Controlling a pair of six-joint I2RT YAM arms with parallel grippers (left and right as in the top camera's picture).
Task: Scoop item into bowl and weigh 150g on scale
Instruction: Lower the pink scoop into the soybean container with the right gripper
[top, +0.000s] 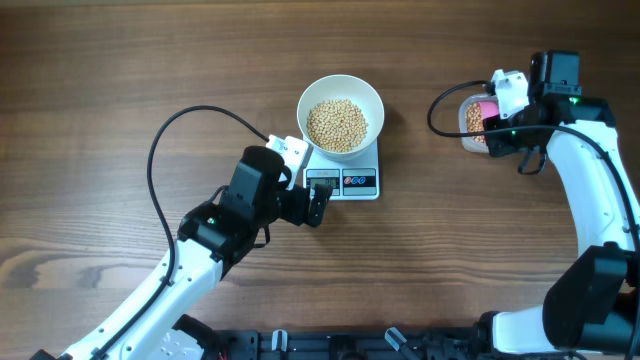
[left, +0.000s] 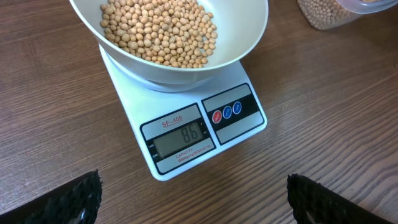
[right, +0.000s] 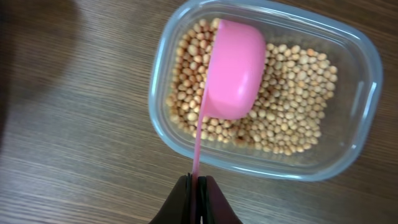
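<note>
The white bowl (top: 304, 105) (left: 244, 37) stands on the white scale (top: 345, 182) (left: 132, 102) and holds a heap of tan beans (top: 336, 123) (left: 158, 31). The scale's display (left: 181, 138) reads 86. My left gripper (top: 318, 205) (left: 194, 193) hovers low over the table just in front of the scale, open wide, with nothing between its fingers. My right gripper (top: 500, 125) (right: 198, 186) is shut on the thin handle of a pink scoop (right: 233, 68) (top: 489, 106). The scoop's cup is tipped on its side over more beans (right: 292, 118).
The beans under the scoop lie in a clear rectangular plastic tub (right: 367, 93) (top: 466, 130) at the table's right, also visible at the left wrist view's top right corner (left: 323, 15). Black cables loop from both arms over the wooden table (top: 100, 120).
</note>
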